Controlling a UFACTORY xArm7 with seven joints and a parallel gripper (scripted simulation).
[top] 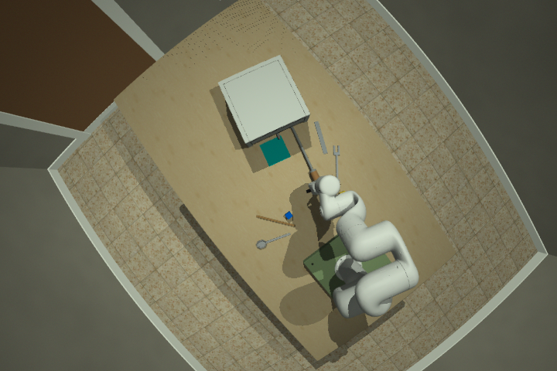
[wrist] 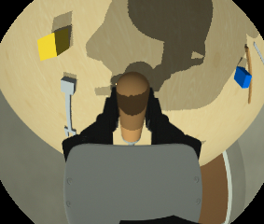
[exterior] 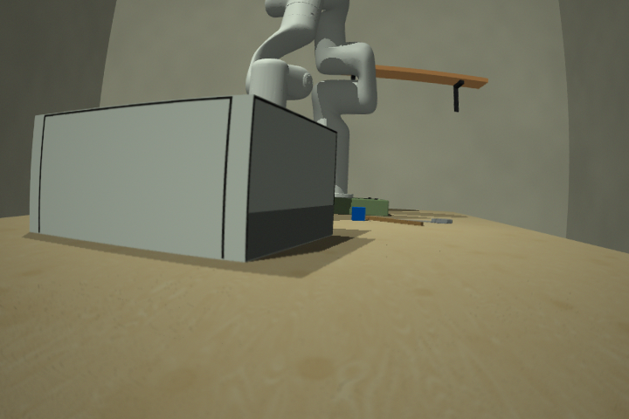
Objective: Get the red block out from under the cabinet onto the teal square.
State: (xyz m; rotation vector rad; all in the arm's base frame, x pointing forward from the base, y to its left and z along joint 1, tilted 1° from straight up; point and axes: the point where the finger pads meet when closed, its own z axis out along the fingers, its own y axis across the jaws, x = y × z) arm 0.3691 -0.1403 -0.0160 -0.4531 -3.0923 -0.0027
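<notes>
the fingers pinch the brown handle of a hooked rod (top: 300, 148) whose far end reaches under the cabinet (top: 264, 98). the red block is hidden, presumably under it; the teal square (top: 275, 151) ahead lies bare, so pushing further in and then dragging out remain.

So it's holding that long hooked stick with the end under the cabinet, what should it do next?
Probably push the stick further in under the cabinet first, and only then pull it back toward itself, drawing it sideways toward the teal square. The gripper is shut on its wooden handle, the far end is tucked under the cabinet, and no red block shows on the square yet, so reaching deeper before a raking pull seems the way to drag it out.
</notes>
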